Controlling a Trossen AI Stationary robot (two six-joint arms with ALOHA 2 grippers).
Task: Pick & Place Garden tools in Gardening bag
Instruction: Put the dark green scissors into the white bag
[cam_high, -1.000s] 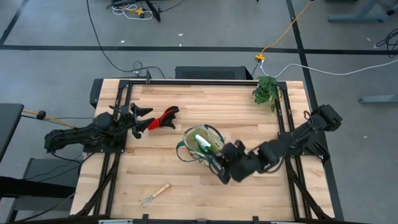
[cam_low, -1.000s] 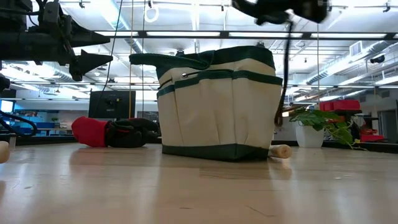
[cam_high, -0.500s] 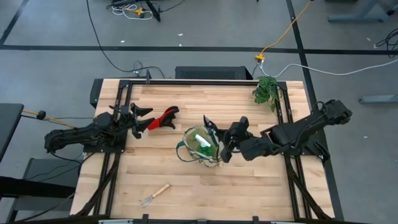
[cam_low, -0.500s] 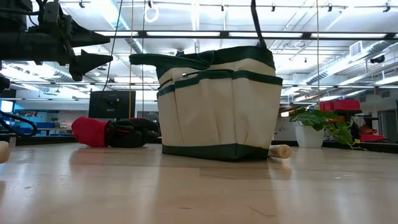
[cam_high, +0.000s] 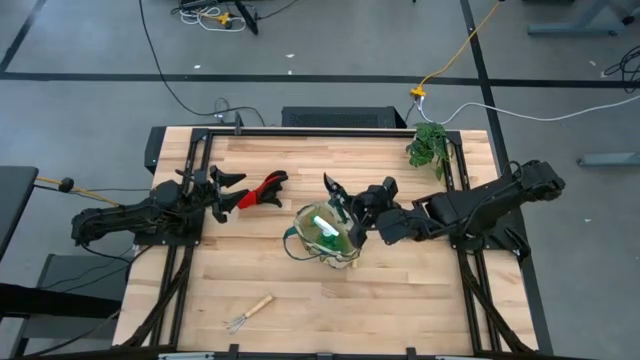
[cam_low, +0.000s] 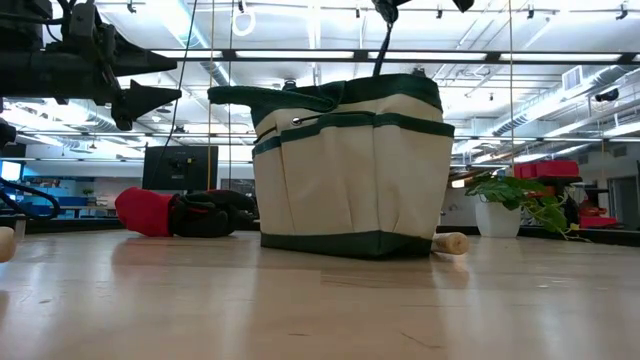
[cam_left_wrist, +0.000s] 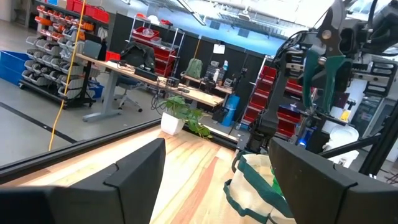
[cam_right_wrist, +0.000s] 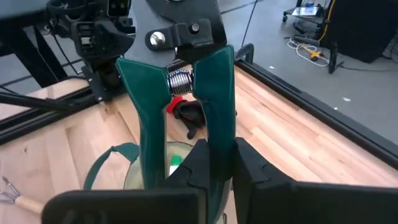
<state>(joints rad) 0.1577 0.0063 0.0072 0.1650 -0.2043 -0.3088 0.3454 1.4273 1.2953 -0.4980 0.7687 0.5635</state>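
Note:
The gardening bag (cam_high: 322, 234) (cam_low: 350, 165) stands upright on its base at the table's middle, with a green bottle (cam_high: 322, 224) inside it. My right gripper (cam_high: 362, 207) (cam_right_wrist: 222, 152) is raised at the bag's far right, shut on the teal-handled pruning shears (cam_high: 334, 191) (cam_left_wrist: 318, 62). A red-and-black glove (cam_high: 262, 189) lies flat to the bag's far left. A wooden-handled rake (cam_high: 248, 312) lies near the front edge. My left gripper (cam_high: 222, 190) (cam_left_wrist: 217, 186) waits open at the table's left side. My right gripper pinches one teal handle of the shears (cam_right_wrist: 219, 124) between its two fingers (cam_right_wrist: 198, 163), toward that handle's free end. It comes from the table's right, slanting a little downward. The shears are lifted clear, blades pointing away from the gripper, toward the table's far left.
A leafy plant (cam_high: 428, 146) stands at the far right corner. A wooden handle end (cam_low: 450, 242) lies on the table at the bag's near right. Dark rails (cam_high: 455, 200) run along both table sides. Bare wood lies in front of the bag.
My right gripper has risen from the bag's near right side and gone toward the far edge, turning as it went. It has kept its hold on the shears, which now hang above the bag's far right rim with the blades toward the far left.

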